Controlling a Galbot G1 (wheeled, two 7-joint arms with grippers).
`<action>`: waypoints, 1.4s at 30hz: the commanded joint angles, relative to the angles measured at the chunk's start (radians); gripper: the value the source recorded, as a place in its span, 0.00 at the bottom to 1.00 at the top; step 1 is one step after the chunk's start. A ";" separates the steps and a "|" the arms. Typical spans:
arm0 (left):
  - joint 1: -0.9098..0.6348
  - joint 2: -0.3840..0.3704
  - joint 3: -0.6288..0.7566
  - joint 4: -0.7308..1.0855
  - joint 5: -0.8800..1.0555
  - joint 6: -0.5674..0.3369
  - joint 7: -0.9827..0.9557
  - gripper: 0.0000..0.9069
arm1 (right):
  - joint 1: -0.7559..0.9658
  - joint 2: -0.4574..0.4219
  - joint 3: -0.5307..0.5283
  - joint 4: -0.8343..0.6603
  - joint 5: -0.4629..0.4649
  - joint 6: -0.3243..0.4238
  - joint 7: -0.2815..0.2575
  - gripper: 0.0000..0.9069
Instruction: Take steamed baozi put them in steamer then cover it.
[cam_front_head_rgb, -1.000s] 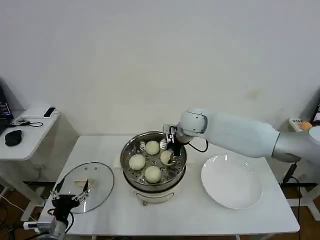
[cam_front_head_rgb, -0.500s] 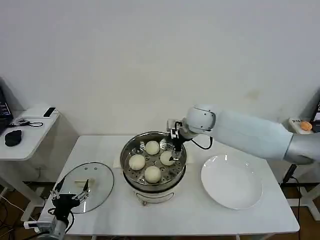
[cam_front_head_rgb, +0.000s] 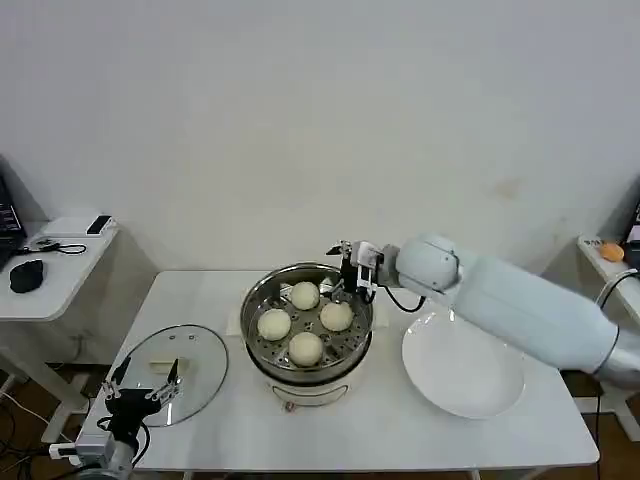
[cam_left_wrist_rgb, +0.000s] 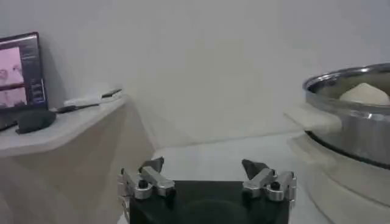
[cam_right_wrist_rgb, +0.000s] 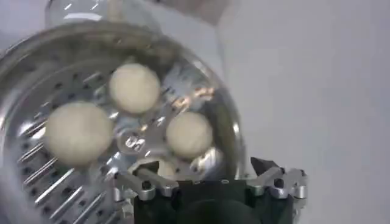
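The steamer (cam_front_head_rgb: 330, 372) stands mid-table with several cream-white baozi (cam_front_head_rgb: 305, 295) on its perforated tray. My right gripper (cam_front_head_rgb: 352, 268) hovers open and empty above the steamer's far right rim. In the right wrist view the right gripper (cam_right_wrist_rgb: 201, 170) looks down on the baozi (cam_right_wrist_rgb: 135, 87) in the steamer (cam_right_wrist_rgb: 24, 67), one bun partly hidden behind the fingers. The glass cover (cam_front_head_rgb: 190, 350) lies flat on the table at the left. My left gripper (cam_front_head_rgb: 140, 392) waits open at the cover's near edge. In the left wrist view the left gripper (cam_left_wrist_rgb: 203, 164) faces the back wall, with the steamer (cam_left_wrist_rgb: 353, 122) off to the right.
An empty white plate (cam_front_head_rgb: 463, 362) lies to the right of the steamer. A low side table (cam_front_head_rgb: 60, 265) with a mouse and small devices stands beyond the table's left edge. Bare tabletop (cam_front_head_rgb: 400, 440) runs along the front.
My right gripper has lifted off the baozi at the tray's right side and drawn back up and to the right, past the rim. That bun stays in the tray. The left arm has not moved.
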 joint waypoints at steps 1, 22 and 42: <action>0.000 0.002 0.008 0.011 0.008 -0.020 0.001 1.00 | -0.704 0.045 0.689 0.118 -0.235 0.274 0.229 1.00; -0.019 0.107 0.006 0.254 1.109 -0.166 -0.176 1.00 | -1.489 0.525 1.466 0.340 -0.370 0.463 0.098 1.00; -0.220 0.174 0.103 0.530 1.372 -0.194 -0.194 1.00 | -1.577 0.600 1.498 0.372 -0.437 0.495 0.111 1.00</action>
